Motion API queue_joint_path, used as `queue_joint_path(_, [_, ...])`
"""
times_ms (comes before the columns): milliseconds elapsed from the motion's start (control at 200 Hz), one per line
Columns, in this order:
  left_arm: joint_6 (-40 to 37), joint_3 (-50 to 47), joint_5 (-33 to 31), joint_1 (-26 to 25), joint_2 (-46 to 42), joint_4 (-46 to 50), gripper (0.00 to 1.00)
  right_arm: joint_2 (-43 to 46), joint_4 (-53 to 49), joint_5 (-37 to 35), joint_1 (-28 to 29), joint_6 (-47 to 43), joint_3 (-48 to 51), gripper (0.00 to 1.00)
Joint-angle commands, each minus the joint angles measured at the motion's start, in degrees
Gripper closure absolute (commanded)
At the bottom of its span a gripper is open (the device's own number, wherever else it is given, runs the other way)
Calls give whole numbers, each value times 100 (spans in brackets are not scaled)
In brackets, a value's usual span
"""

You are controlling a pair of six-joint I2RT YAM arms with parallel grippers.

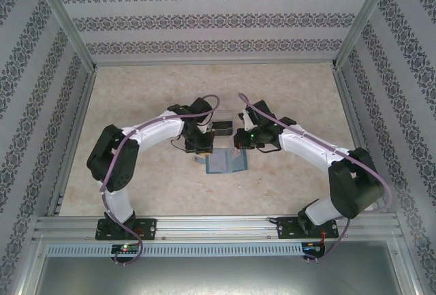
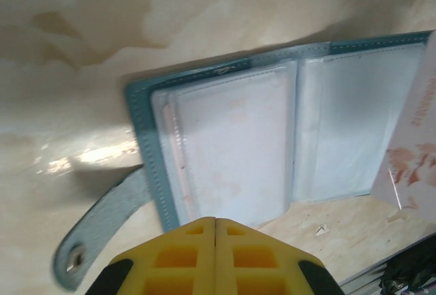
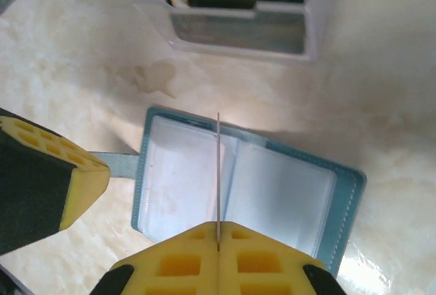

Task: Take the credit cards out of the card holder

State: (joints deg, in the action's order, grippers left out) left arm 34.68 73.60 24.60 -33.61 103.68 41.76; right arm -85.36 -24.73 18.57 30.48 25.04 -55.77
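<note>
Left gripper: You are holding the left gripper (image 2: 215, 223) fully closed with nothing between its fingers. Its tip is sitting at the edge of the card holder's left half, just beside the strap. I judge it is there to pin the holder so it is not rising with the card, though I cannot tell whether it is actually touching.

Right gripper: You are clamping the right gripper (image 3: 218, 228) tight on one credit card (image 2: 413, 138), pinching one end so the rest is sticking out past the fingertips.

Card holder: The card holder (image 3: 272, 193) is lying open and flat on the tabletop (image 3: 381, 104) with its clear sleeves facing up. It is sitting between the two grippers and near the clear plastic box (image 3: 310, 9). Its strap (image 2: 102, 230) is trailing off the left side, unsnapped.

Card in hand: The pale card with reddish marks is hanging on edge above the open holder. It is looking free of its sleeve, which is my judgement.

Count: You are working with one holder with two sleeve halves, one strap, one box and one card out.

Second card: The sleeves are looking milky, so I cannot tell whether another card is sitting inside.
</note>
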Motion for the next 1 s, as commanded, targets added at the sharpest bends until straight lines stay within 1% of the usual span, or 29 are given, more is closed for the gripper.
queue_joint_path(0, [-73, -314, -253, 202, -430, -242, 100, -82, -385, 25, -68, -1259, -351, 96])
queue_joint_path(150, [-40, -682, -306, 450, -844, -488, 100, -123, -460, 186, -224, -2480, -528, 96])
queue_joint_path(300, [-59, -945, -377, 663, -1117, -565, 100, -147, -703, 235, -219, -4310, -716, 95])
queue_joint_path(410, [-49, -1095, -390, 747, -1259, -600, 100, -224, -927, 155, -218, -5417, -1033, 97])
queue_joint_path(570, [18, -1307, -384, 800, -1423, -682, 100, -527, -1324, -8, -209, -6749, -1658, 100])
queue_joint_path(769, [108, -1531, -385, 824, -1559, -774, 100, -1228, -2027, -221, -209, -7637, -2720, 100])
queue_joint_path(999, [123, -1576, -407, 891, -1601, -766, 100, -2117, -2861, -163, -224, -8148, -3998, 100])
